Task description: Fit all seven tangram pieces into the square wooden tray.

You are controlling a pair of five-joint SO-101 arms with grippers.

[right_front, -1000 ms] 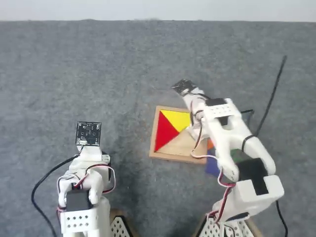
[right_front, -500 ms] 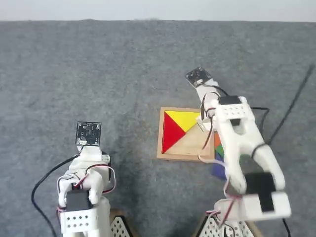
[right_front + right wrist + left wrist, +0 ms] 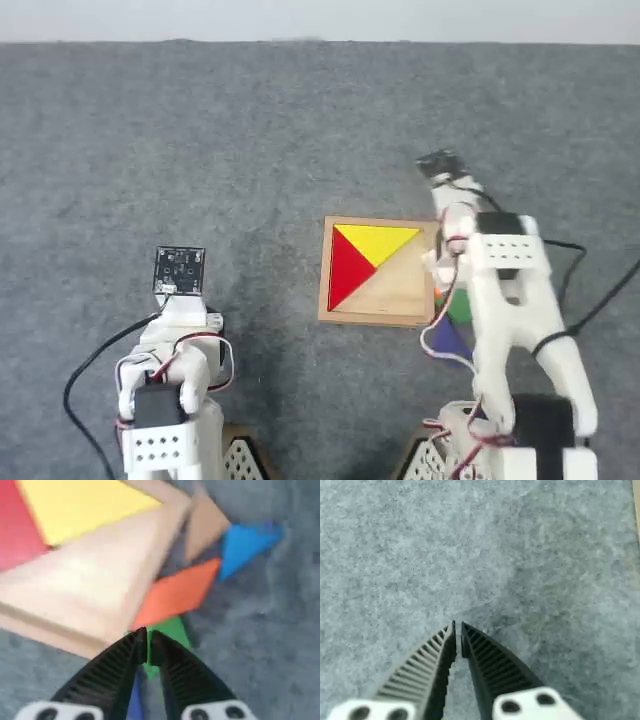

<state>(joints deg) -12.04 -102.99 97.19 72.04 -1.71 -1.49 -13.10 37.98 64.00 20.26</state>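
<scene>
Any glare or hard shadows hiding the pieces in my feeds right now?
High view: even light, no glare on the tray; the red piece and the yellow piece read clearly. Right wrist view: no glare, but the right tool covers part of the green piece. Left wrist view: a faint soft shadow on the mat by the left tool.

The high camera hangs above and looks down on the grey fuzzy counter (image 3: 200, 130). The wrist cameras ride on the left white robot arm (image 3: 172, 360) and the right white robot arm (image 3: 512, 300). Each looks along its black jaws, very close to the counter. The high and right wrist cameras both see the square wooden tray (image 3: 372, 318).
</scene>
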